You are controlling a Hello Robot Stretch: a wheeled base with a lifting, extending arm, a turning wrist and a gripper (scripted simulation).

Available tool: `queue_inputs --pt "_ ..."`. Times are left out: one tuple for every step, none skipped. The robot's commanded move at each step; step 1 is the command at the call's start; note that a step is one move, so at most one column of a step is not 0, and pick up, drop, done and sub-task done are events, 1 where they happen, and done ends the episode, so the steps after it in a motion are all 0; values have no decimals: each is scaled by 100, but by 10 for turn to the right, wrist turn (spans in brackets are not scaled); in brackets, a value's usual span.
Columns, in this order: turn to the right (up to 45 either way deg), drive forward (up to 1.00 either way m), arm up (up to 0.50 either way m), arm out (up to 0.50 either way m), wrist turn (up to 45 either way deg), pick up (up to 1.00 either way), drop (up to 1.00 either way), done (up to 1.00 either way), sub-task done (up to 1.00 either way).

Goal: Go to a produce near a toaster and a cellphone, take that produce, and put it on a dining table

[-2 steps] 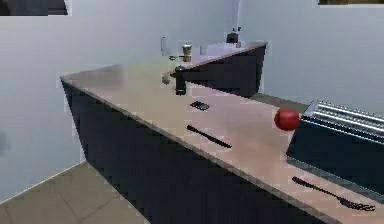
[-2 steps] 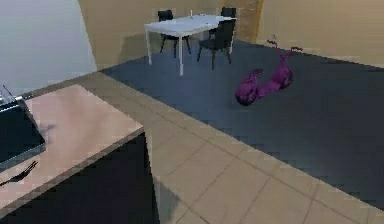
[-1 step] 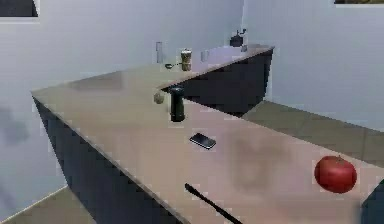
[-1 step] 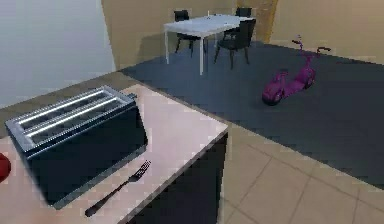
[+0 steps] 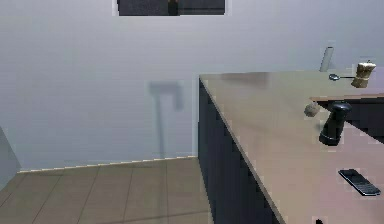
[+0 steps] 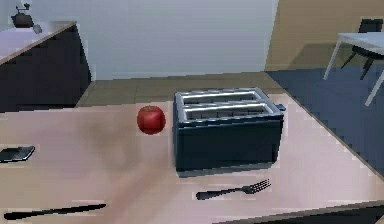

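Pincer state cannot be told; round red apple [image 6: 150,120], no clear long axis, sits beside toaster [image 6: 225,135].

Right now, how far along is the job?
Done, it seems: the approach. The apple lies close by, beside the toaster, with the phone farther along the counter. In hand: the pickup, since the apple sits on the counter, not yet taken. Left: taking it and carrying it to the white table across the room.
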Motion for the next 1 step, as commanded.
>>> queue_inputs --pt "0 0 50 0 0 0 0 0 0"
